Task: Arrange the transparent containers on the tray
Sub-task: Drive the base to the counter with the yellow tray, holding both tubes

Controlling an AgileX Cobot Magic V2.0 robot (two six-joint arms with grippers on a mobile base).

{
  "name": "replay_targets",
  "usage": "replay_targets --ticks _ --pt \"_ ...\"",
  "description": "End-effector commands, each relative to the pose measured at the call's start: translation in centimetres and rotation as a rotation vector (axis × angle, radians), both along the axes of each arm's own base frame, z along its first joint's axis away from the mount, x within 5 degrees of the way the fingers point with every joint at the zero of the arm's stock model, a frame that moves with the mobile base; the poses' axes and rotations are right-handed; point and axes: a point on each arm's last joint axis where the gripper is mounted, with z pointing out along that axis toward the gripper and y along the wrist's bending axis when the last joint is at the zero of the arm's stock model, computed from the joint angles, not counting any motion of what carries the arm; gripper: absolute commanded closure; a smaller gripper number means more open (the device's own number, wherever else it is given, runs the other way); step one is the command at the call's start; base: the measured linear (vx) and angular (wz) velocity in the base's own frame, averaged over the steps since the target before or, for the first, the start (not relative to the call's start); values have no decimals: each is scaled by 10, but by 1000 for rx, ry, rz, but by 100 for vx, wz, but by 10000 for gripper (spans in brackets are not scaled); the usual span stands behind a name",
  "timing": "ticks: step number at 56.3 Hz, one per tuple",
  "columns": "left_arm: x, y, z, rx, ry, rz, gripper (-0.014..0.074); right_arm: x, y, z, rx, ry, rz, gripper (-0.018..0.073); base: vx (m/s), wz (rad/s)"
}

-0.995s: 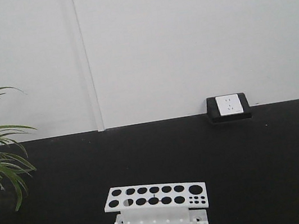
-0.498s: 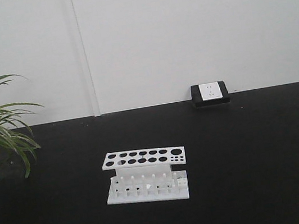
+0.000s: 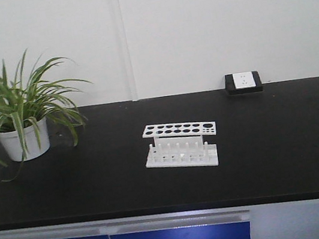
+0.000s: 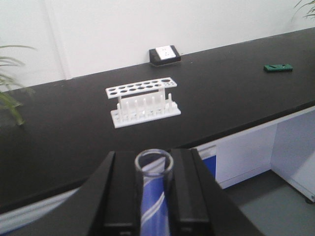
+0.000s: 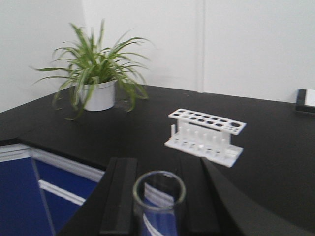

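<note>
Left gripper [image 4: 153,206] closed on a clear test tube [image 4: 154,167], open rim toward camera. Right gripper [image 5: 157,214] clamps a second tube [image 5: 159,189] likewise. White rack [image 3: 180,145] stands on black counter [image 3: 272,138] beyond.

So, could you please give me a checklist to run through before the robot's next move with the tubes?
1. Left gripper grips the left test tube: ok, its open rim faces the wrist camera.
2. Right gripper grips the right test tube: ok.
3. Tray in sight: not ok, no view shows it.
4. White rack free of tubes: ok, its holes look empty.
5. Black counter within reach: cannot tell; the front view shows its edge and the blue cabinet fronts below.
</note>
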Motion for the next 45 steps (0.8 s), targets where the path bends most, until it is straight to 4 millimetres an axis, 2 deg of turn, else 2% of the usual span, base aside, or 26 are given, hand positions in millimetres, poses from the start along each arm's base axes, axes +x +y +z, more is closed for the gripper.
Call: replay_targets --ticks 1,21,45 --pt "0 -1 17 -66 -90 -5 597 -2 2 16 34 -91 32 571 -40 30" --pt "0 -1 17 -66 -90 -5 597 -2 2 16 34 -91 32 571 -39 36" --pt "0 -1 17 -66 -90 -5 597 -2 2 16 34 -91 32 571 -34 53"
